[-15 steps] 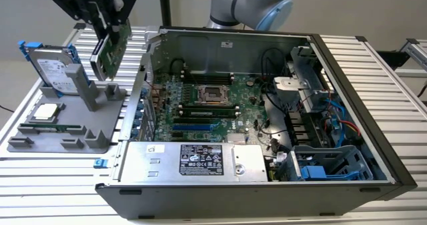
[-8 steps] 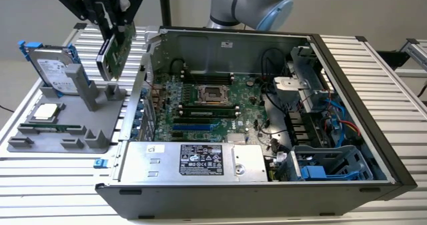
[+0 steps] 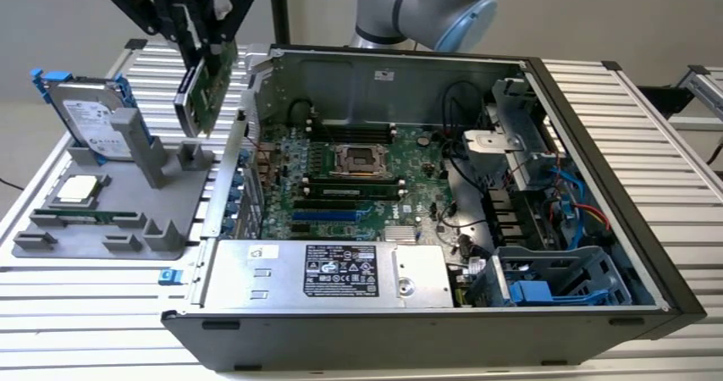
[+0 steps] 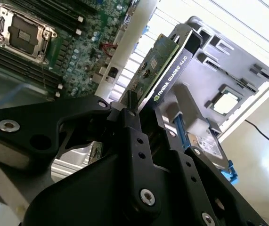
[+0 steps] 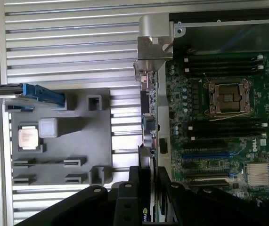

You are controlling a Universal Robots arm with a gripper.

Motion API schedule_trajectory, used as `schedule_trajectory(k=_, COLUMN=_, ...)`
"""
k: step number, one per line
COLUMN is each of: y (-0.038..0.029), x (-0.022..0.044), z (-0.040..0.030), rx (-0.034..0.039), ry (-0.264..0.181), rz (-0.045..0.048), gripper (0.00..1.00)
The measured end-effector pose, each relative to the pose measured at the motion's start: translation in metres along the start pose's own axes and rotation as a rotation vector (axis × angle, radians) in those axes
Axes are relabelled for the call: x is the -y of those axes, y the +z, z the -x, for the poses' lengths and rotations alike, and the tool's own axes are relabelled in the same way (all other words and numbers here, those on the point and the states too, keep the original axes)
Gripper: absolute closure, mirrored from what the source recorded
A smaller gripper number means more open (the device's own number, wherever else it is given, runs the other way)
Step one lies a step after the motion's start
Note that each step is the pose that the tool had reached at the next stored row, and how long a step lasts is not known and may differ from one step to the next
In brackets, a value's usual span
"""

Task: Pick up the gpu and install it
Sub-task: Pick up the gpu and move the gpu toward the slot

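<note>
Gripper [image 3: 206,49] clamped on gpu [image 3: 206,91], card on edge, aloft between grey parts holder [image 3: 85,233] and open computer case [image 3: 587,330]; hard drive [image 3: 93,123] and processor [image 3: 77,189] seated in holder.

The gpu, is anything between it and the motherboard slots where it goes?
Only the case's metal wall, on the exterior view's left. The gpu, clamped in the gripper, hangs raised beside that wall's top edge. The case is open, and nothing visible covers the motherboard slots.
</note>
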State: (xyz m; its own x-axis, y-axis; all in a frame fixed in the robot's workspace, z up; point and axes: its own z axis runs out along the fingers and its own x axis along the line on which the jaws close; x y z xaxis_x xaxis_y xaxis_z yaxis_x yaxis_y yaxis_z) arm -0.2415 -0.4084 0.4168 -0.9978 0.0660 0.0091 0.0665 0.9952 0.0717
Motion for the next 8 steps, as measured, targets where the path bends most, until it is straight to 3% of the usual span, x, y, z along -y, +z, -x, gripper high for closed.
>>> schedule_trajectory(k=8, y=0.0, x=-0.0006, z=0.0086, rx=0.0, ry=0.0, rz=0.0, gripper=1.0)
